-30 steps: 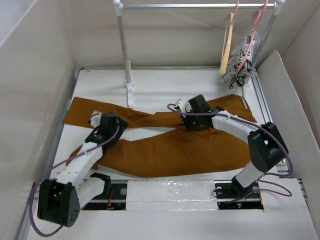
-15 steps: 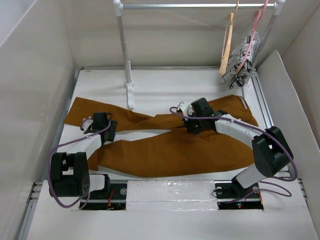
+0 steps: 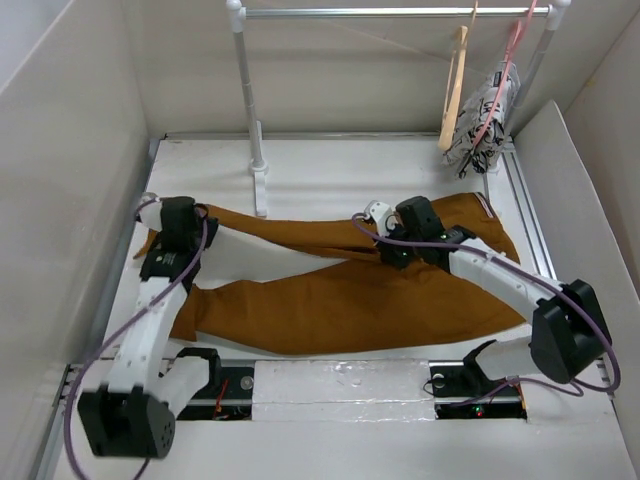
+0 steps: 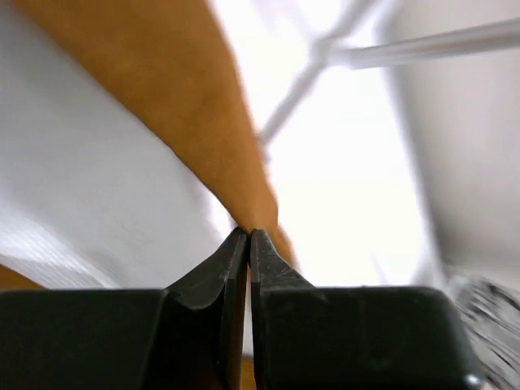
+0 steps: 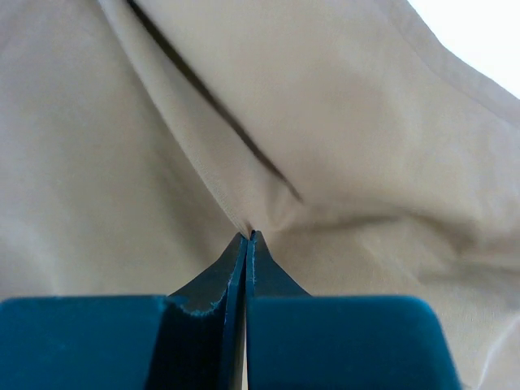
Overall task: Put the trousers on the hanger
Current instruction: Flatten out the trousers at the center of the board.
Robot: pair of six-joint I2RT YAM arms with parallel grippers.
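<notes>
The rust-brown trousers [image 3: 350, 300] lie spread across the white table, legs to the left, waistband at the right. My left gripper [image 3: 172, 228] is at the far-left end of the upper leg, shut on that leg's fabric [image 4: 248, 213] a little short of its tip. Over the upper part of the trousers near the middle, my right gripper [image 3: 398, 250] is shut on a pinched fold of cloth [image 5: 252, 213], which looks pale in the right wrist view. The tan wooden hanger [image 3: 456, 85] hangs from the rail at the back right, apart from both grippers.
A white garment rack stands at the back, its post [image 3: 245, 110] and foot [image 3: 261, 190] just behind the upper leg. A pink hanger with black-and-white patterned cloth [image 3: 485, 120] hangs beside the wooden one. Walls close in both sides.
My left gripper has swung left and back to the upper leg's end and shut on it, gathering that end. The right gripper has drifted slightly right, still shut on the fabric.
</notes>
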